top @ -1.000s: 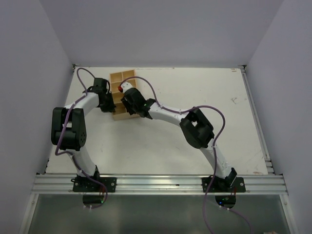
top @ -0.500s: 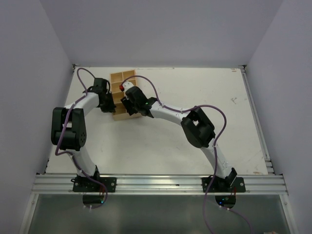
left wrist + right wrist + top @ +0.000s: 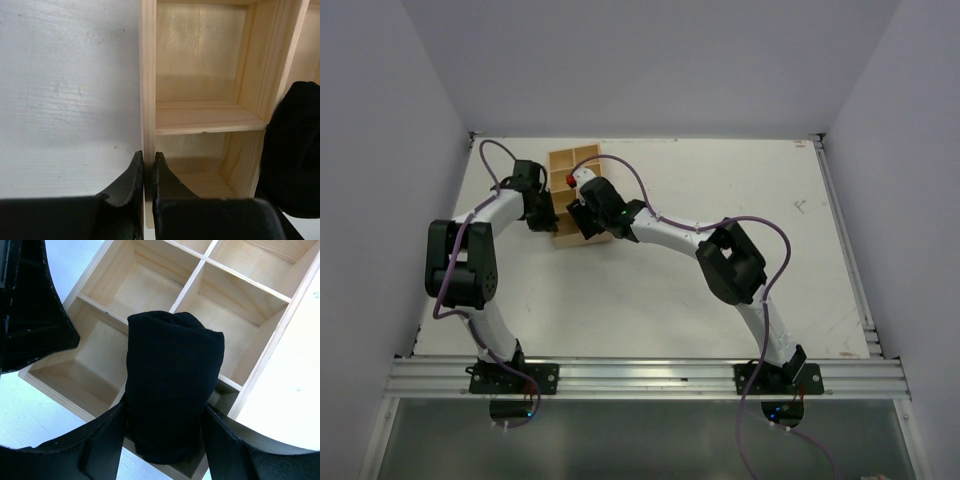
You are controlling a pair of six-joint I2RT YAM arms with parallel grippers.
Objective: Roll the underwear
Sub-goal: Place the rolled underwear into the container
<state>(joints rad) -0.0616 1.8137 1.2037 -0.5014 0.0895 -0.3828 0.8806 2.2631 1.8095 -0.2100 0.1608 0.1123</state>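
The left gripper is pressed together on the left wall of the wooden box, one finger outside and one inside. Compared with one second ago it has not moved, so I judge that it is there only to hold the box in place on the worktop.

In the top view the box stands at the back edge of the worktop, left of centre, in almost the same place as before.

The underwear is already a tight black roll. It stands upright between the fingers of the right gripper, which are opening around it, above the near row of compartments. In the left wrist view it shows as a dark mass at the right edge, beside the inner divider. I cannot tell whether its lower end already touches the wood.

What has changed is small. In the top view the right gripper has crept a little to the right, along with the box, and the elbow of that arm has swung slightly to the right.

This suggests that the rolling itself is finished and the arm is now letting the roll go over one compartment. The roll is nearly as wide as a compartment, so it may catch on a divider.
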